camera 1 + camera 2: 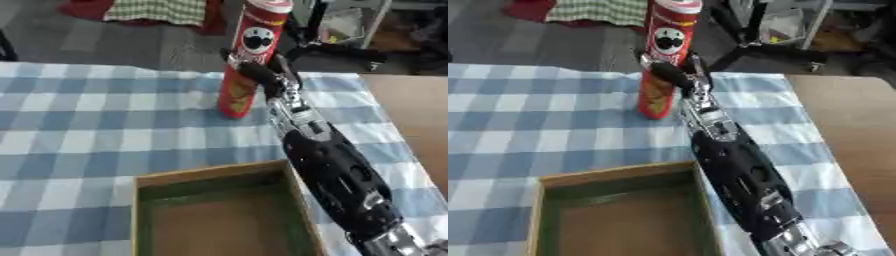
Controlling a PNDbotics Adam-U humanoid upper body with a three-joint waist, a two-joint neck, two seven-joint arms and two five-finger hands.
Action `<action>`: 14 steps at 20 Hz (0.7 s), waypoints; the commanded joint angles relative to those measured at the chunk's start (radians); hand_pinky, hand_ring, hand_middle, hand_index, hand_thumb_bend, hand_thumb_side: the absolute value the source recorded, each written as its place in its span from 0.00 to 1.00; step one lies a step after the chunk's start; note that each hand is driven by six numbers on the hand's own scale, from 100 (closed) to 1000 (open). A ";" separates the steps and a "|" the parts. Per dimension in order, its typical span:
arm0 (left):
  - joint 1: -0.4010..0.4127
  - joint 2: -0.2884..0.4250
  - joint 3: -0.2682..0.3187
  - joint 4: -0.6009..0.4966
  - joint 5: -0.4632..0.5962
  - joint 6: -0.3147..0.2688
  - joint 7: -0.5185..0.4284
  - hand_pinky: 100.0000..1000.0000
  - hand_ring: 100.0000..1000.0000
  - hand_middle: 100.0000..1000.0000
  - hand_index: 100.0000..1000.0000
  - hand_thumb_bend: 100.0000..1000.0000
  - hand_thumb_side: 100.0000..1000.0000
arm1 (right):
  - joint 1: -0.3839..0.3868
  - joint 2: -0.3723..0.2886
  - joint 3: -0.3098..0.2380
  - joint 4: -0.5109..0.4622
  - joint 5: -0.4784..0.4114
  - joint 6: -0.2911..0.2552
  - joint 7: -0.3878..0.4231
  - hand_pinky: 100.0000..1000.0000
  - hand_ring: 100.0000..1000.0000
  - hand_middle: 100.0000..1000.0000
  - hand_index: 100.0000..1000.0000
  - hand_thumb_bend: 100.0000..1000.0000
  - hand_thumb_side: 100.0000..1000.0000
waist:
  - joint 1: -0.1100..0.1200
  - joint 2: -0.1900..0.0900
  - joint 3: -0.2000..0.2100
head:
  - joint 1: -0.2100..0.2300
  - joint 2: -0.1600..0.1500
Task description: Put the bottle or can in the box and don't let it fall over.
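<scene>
Box [219, 176]: nearest the camera, at the near edge of the table; wooden rim, green inner walls, brown floor, with nothing inside that shows. Its lower part runs out of view.
Right arm [337, 180]: black with silver joints, coming in from the lower right and reaching away from the camera past the box's right rim toward the can.
Right hand [262, 75]: at the can's middle, on its right side; dark fingers [667, 71] curl round the tube, so the hand is closed on the can.
Can [249, 60]: tall red crisp tube with a pale lid and a cartoon face on the label. It stands upright, perhaps leaning slightly, on the far part of the table, well beyond the box and outside it. Whether its base rests on the cloth or is just lifted, I cannot tell.
Cloth [87, 135]: blue and white check, covering most of the table under the can and the box.
Table [850, 125]: bare brown wood shows to the right of the cloth.
Left hand: shows in neither view.
Background: grey floor beyond the table, a black stand [754, 45] with spread legs behind the can, and a red and checked thing [149, 10] at the top left.
</scene>
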 commanded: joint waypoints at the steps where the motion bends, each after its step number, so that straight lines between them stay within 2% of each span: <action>1: -0.001 0.015 0.004 -0.018 -0.006 -0.002 -0.005 1.00 0.82 0.86 0.77 0.33 0.60 | -0.016 -0.032 0.003 -0.034 0.024 -0.016 -0.007 0.72 0.71 0.61 0.49 0.42 0.00 | 0.005 -0.025 0.000 | -0.001 0.006; 7: 0.000 0.015 0.006 -0.018 -0.007 0.000 -0.011 1.00 0.82 0.86 0.77 0.32 0.61 | -0.017 -0.040 0.005 -0.063 0.070 -0.015 -0.005 0.77 0.63 0.52 0.41 0.37 0.00 | 0.004 -0.032 -0.002 | 0.000 0.014; 11: 0.001 0.017 0.008 -0.018 -0.008 -0.001 -0.009 1.00 0.82 0.86 0.77 0.32 0.60 | -0.019 -0.047 0.009 -0.090 0.088 -0.007 0.006 0.79 0.53 0.45 0.33 0.25 0.00 | 0.006 -0.043 -0.007 | 0.001 0.020; 14: 0.002 0.018 0.008 -0.018 -0.007 -0.002 -0.010 1.00 0.82 0.86 0.77 0.32 0.60 | -0.020 -0.052 0.013 -0.113 0.096 -0.002 0.018 0.80 0.50 0.42 0.30 0.17 0.00 | 0.007 -0.054 -0.011 | 0.002 0.027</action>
